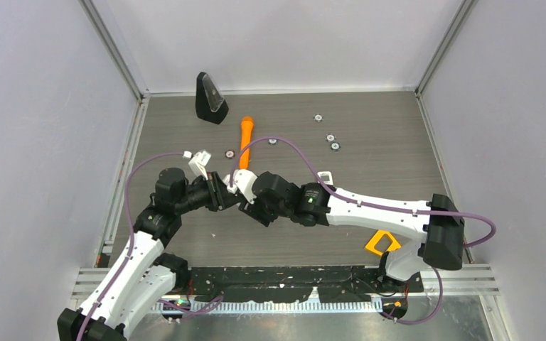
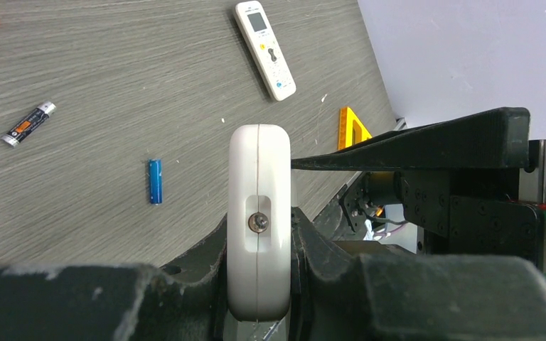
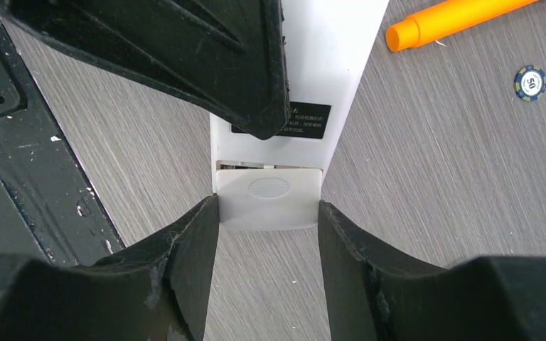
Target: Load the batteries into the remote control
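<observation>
Right wrist view shows the right gripper (image 3: 269, 231) pinching the battery cover (image 3: 270, 193) while the left gripper (image 2: 258, 245) clamps the remote (image 2: 258, 163) steady, presumably to open it, with a blue battery (image 2: 155, 182) and a dark battery (image 2: 28, 123) lying loose on the table (image 2: 149, 78) in the left wrist view.

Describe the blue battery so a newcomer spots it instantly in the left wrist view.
On the grey wood-grain table, find the white plastic remote control held edge-on in the foreground. Just left of it lies a short blue cylindrical battery. The other loose battery, further left, is dark with an orange label.
</observation>
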Controlling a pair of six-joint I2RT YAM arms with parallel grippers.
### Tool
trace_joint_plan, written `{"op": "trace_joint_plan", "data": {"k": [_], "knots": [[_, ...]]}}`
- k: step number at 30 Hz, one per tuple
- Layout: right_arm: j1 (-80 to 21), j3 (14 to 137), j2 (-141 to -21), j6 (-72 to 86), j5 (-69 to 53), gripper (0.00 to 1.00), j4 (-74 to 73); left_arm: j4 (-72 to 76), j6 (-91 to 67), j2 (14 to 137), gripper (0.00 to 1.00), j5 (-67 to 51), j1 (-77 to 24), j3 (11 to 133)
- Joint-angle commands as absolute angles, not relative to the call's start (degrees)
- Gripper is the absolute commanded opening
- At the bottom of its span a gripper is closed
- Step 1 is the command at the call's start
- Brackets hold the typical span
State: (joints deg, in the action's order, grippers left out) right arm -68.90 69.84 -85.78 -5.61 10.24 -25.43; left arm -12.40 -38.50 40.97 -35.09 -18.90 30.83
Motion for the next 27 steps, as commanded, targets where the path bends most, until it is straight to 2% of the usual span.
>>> {"op": "trace_joint_plan", "data": {"k": [1,17,27], "knots": [[-69.17,72.98,-87.06,-4.12,11.75,0.06,-25.00,-10.18,-39.26,39.82,0.00,-37.96,-19.17,33.06],[-68.96,76.77,-90.37,-0.24,12.20,0.06,-25.93,-8.00,-46.91,39.64,0.00,-42.15,-19.16,32.66],[-68.20,79.56,-92.18,-1.73,7.30,0.11,-29.72,-7.09,-52.41,41.25,0.00,-47.94,-19.16,33.06]]}}
